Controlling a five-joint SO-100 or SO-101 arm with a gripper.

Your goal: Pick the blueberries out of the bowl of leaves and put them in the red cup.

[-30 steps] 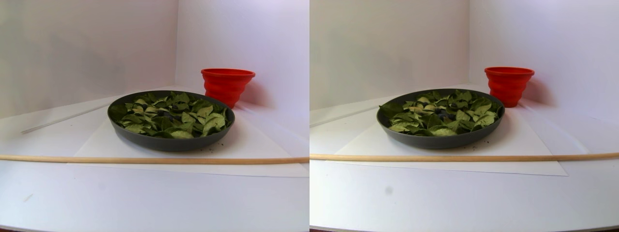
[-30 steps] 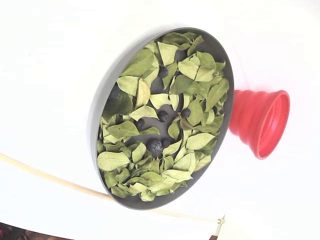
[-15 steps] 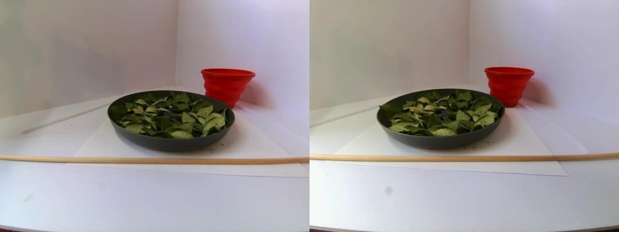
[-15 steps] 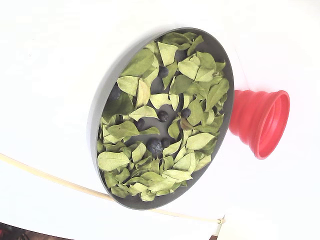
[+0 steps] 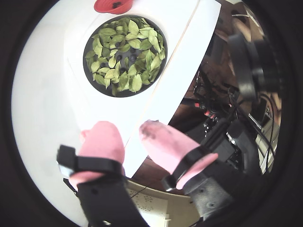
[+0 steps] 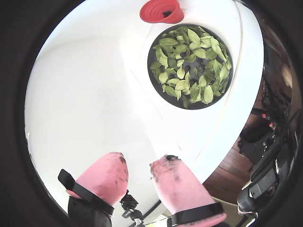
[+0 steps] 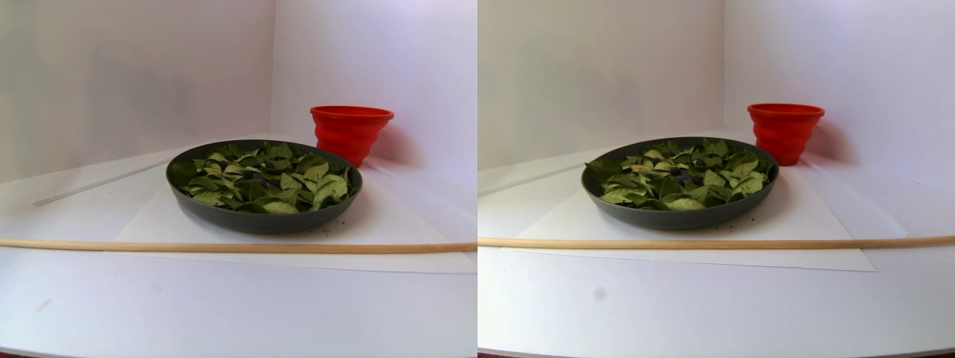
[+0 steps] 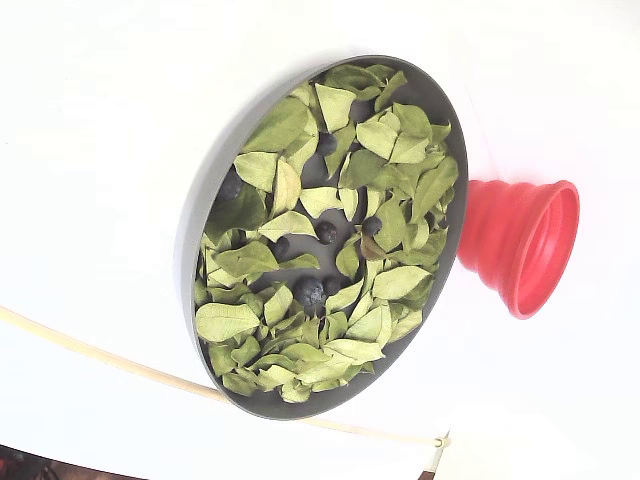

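Note:
The dark grey bowl (image 8: 190, 250) holds many green leaves (image 8: 280, 125) with several blueberries (image 8: 326, 232) among them; the largest one (image 8: 308, 291) lies near the middle. The red cup (image 8: 520, 245) stands just beside the bowl's rim. In both wrist views the bowl (image 5: 86, 66) (image 6: 156, 90) and the cup (image 5: 112, 5) (image 6: 161, 12) are far ahead at the top. My gripper (image 5: 130, 130) (image 6: 139, 163), with pink fingertips (image 5: 102, 142), is open and empty, high over the white table near its edge, well away from the bowl. It is not in the stereo or fixed views.
A thin wooden stick (image 7: 224, 246) (image 8: 100, 360) lies across the table in front of the bowl (image 7: 261, 220). White walls stand behind the cup (image 7: 349, 130). Off the table edge are cables and dark equipment (image 5: 236, 118).

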